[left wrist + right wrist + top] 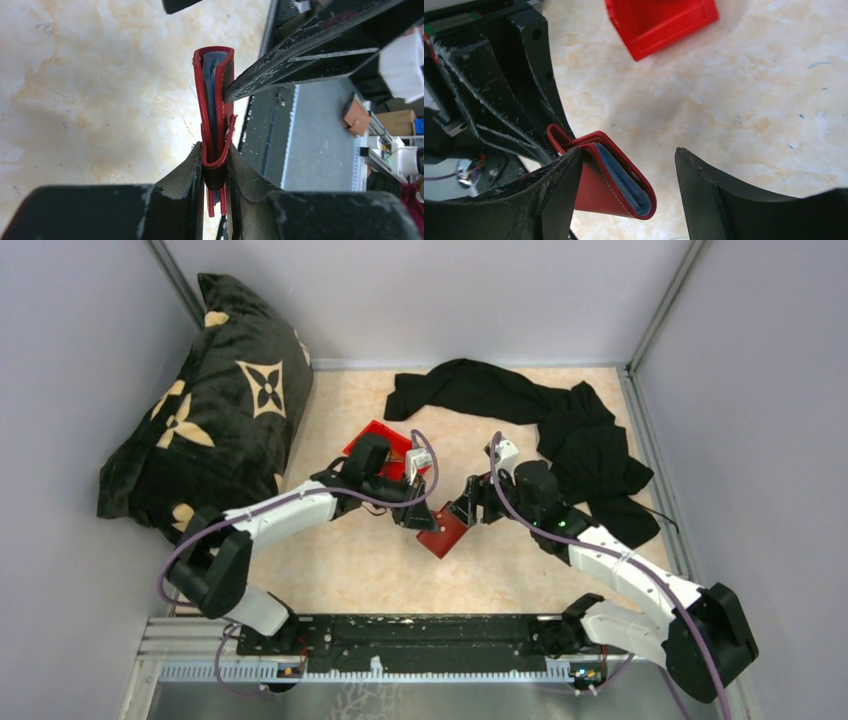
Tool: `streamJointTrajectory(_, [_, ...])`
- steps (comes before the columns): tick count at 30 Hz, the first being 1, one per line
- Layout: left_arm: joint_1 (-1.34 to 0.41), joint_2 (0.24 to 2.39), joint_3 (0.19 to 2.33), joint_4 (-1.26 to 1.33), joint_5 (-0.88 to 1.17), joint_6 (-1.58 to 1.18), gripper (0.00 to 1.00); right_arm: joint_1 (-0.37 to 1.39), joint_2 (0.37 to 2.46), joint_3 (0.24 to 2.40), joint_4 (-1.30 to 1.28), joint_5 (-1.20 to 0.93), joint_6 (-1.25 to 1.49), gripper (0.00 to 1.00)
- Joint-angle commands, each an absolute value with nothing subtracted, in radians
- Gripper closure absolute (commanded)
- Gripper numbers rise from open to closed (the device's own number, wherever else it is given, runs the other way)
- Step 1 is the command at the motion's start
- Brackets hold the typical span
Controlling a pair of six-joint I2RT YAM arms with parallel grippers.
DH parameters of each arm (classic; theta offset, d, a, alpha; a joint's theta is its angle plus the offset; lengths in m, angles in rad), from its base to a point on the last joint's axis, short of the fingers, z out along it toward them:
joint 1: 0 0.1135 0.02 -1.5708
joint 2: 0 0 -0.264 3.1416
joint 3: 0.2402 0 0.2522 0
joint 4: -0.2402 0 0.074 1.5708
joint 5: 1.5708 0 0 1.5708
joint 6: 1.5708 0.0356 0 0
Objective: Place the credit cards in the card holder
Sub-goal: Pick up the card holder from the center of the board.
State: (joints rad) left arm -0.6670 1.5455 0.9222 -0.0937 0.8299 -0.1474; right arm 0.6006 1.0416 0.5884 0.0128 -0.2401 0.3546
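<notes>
From above, the card holder point(443, 532) is being held over the counter point(380, 570), near its middle. At the left wrist, its edge is being pinched by the left fingers point(192, 172); as light, soft leather, it is likely best taken there. At the right wrist, the right fingers point(709, 195) are being shown wide apart, one touching it.

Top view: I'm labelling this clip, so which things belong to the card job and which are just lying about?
Job in hand: card holder, folded, clamped in the left gripper; right gripper, jaws open with the holder between them.
Lying about: red bin; black cloth; patterned cushion.
</notes>
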Motion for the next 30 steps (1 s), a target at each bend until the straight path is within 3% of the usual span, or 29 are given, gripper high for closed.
streamJointTrajectory(1, [-0.637,1.445,0.909,-0.076,1.031,-0.113,1.0,0.6,0.985,0.616,0.047,-0.37,0.375,0.32])
streamJointTrajectory(12, [-0.578,1.378,0.9,-0.035,1.18,-0.148,1.0,0.6,0.95,0.6,0.047,-0.536,0.402,0.32])
streamJointTrajectory(17, [-0.566,1.376,0.907,0.0,1.243,-0.181,1.0,0.6,0.969,0.589,0.102,-0.619,0.432,0.41])
streamJointTrajectory(20, [-0.565,1.381,0.912,0.017,1.268,-0.194,1.0,0.6,0.987,0.582,0.148,-0.659,0.454,0.55])
streamJointTrajectory(23, [-0.562,1.39,0.915,0.03,1.268,-0.219,0.99,0.6,1.003,0.57,0.206,-0.705,0.485,0.85])
streamJointTrajectory(25, [-0.554,1.389,0.913,0.032,1.222,-0.246,0.85,0.6,1.009,0.56,0.24,-0.721,0.506,1.0])
streamJointTrajectory(28, [-0.544,1.371,0.881,0.11,1.167,-0.323,0.64,0.6,0.998,0.548,0.26,-0.712,0.527,1.0])
streamJointTrajectory(30, [-0.535,1.361,0.853,0.204,1.14,-0.384,0.6,0.6,0.981,0.545,0.257,-0.69,0.536,1.0])
